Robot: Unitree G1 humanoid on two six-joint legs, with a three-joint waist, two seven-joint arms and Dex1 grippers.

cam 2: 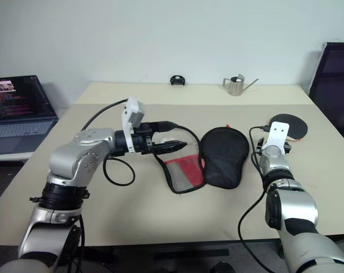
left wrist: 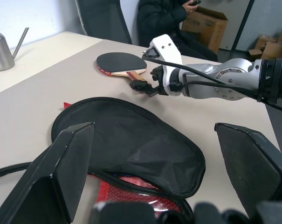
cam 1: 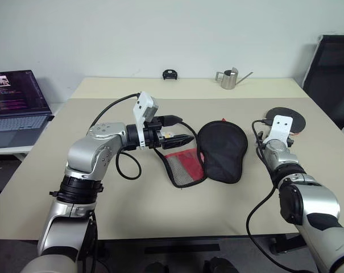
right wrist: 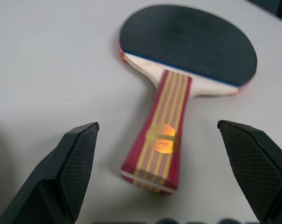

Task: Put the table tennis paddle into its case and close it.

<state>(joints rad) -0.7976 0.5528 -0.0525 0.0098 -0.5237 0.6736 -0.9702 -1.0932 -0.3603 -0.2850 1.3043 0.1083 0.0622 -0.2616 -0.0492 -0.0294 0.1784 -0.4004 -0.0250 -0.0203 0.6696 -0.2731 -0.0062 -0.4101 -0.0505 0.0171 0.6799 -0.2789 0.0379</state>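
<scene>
The beige surface carries everything, with a second, paler surface butted against its far edge. Off the left gripper's side, beyond the surface's edge, an open laptop glows; past the right gripper stands a black chair, and in the left wrist view a person in dark clothing sits among cardboard boxes.

The case lies open and flat between the two grippers, just ahead of the left gripper: its black fabric half faces up, and the red-lined mesh half is folded out toward the left gripper, directly below its fingertips. The left gripper hangs above that half with its jaws spread wide, holding nothing.

The table tennis paddle lies flat on the surface straight in front of the right gripper, black rubber up, its striped wooden handle pointing back between the gripper's fingers. That gripper is also fully open and empty, and the fingertips flank the handle's end without touching it.

On the far surface, well apart from both grippers, sit a small metal watering can and a small black object.
</scene>
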